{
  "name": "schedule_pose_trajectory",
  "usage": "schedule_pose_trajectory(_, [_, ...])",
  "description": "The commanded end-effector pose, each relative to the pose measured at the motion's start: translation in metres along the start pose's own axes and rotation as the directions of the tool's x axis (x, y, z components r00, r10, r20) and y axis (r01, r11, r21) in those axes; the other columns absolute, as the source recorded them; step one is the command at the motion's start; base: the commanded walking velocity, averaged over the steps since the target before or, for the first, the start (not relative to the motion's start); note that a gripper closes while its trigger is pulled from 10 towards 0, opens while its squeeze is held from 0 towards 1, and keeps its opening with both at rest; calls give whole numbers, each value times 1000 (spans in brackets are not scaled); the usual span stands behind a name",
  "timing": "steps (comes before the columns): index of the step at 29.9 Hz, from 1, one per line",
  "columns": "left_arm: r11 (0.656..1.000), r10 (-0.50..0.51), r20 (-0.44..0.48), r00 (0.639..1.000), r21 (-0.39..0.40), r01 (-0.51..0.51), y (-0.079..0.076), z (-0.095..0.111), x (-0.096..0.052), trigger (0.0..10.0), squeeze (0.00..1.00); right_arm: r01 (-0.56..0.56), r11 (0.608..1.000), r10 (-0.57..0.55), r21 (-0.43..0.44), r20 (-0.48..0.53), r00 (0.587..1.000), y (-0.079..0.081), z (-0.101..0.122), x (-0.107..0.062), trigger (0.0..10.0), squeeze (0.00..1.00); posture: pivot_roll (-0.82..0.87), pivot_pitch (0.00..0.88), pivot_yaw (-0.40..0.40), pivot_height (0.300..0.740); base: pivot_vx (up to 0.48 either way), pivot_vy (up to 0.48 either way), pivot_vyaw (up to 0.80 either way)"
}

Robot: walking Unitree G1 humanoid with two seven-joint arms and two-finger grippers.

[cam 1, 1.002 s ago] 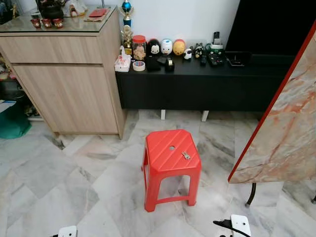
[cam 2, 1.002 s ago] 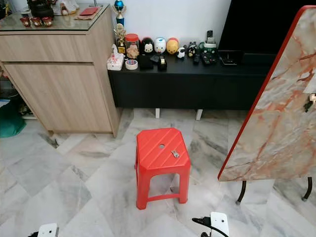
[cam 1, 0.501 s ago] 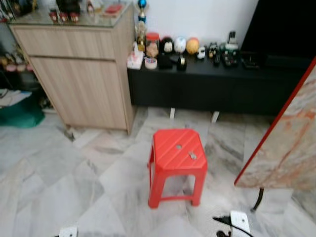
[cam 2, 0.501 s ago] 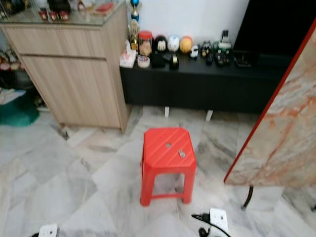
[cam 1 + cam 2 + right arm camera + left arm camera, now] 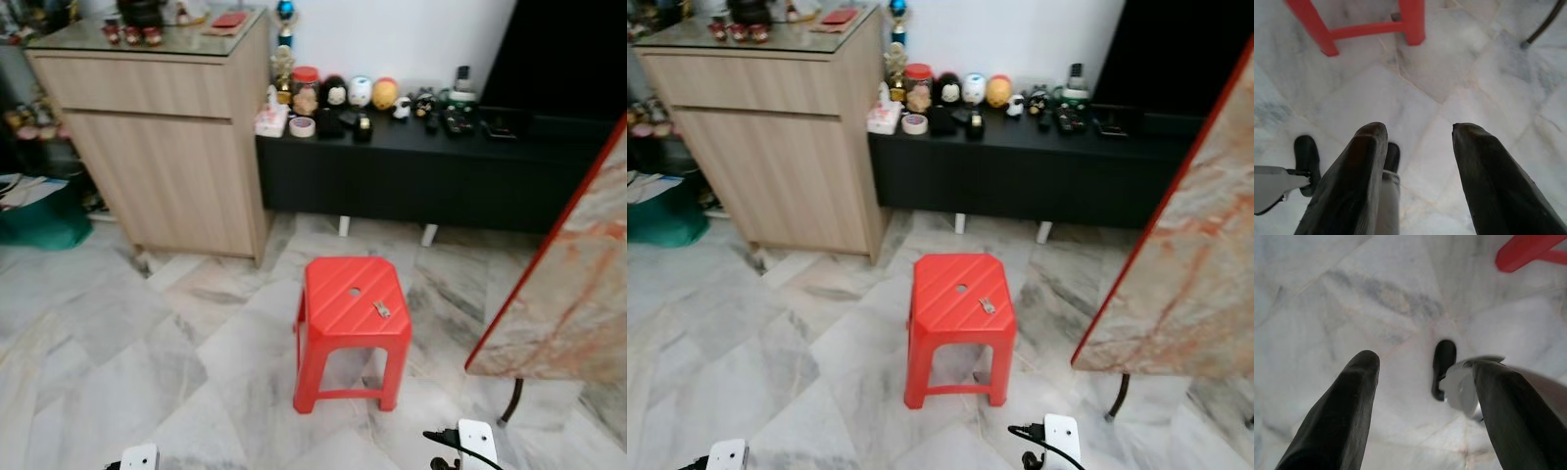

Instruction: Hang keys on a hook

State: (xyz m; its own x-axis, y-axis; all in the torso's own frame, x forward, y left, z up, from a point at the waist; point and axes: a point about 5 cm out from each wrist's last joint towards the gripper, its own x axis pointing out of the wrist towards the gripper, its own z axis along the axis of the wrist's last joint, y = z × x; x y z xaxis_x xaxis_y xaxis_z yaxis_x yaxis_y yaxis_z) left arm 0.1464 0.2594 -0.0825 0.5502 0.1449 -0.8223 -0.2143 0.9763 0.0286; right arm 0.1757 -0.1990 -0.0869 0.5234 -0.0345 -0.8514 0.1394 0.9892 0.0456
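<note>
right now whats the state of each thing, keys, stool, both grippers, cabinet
keys: lying loose on the stool top
red stool: upright on the floor
left gripper: open, empty, aimed at the floor
right gripper: open, empty, aimed at the floor
wooden cabinet: shut

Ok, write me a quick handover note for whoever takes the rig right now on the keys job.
Left gripper: jaws open, empty, hanging low over the marble floor.
Right gripper: jaws open, empty, hanging low near the feet of the red stool.
Keys: lying on the stool's seat, toward its right edge, beside the centre hole.
Hook: cannot be made out from here.
Done: nothing yet; the keys are untouched.
Left: get within reach of the stool, pick up the keys, find the hook, hang them.
</note>
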Motion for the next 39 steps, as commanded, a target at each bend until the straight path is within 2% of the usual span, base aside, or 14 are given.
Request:
schedule_pose_trajectory(1, [1000, -1, -9, 1000, -10, 0, -1, -2, 0, 10000, 0, 13, 1000, -13, 23, -5, 1000, -4, -4, -1, 10000, 0, 111, 0, -52, 740, 0, 0, 0])
schedule_pose_trajectory(14, [1000, -7, -10, 1000, -2, 7, -4, -1, 1, 10000, 0, 4, 1000, -5, -12, -12, 1000, -4, -3, -1, 10000, 0, 108, 0, -50, 740, 0, 0, 0])
schedule_pose_trajectory(23, [1000, 1, -15, 1000, -6, -1, 5, -5, -2, 10000, 0, 3, 1000, -3, -17, -11, 1000, -4, -3, -1, 10000, 0, 109, 0, -52, 740, 0, 0, 0])
schedule_pose_trajectory(28, [1000, 1, -6, 1000, -5, -1, 6, 2, -1, 10000, 0, 1, 1000, -2, -22, -10, 1000, -4, -3, -1, 10000, 0, 108, 0, -52, 740, 0, 0, 306])
schedule_pose_trajectory(30, [1000, -6, 0, 1000, -1, 6, -1, 7, 2, 10000, 0, 3, 1000, -3, -18, -11, 1000, -4, -3, -1, 10000, 0, 107, 0, -52, 740, 0, 0, 262])
schedule_pose_trajectory(39, [1000, -28, -10, 1000, 5, 28, -21, 2, 5, 10000, 0, 5, 1000, -5, -6, -10, 1000, -5, -4, -1, 10000, 0, 108, 0, -53, 740, 0, 0, 0])
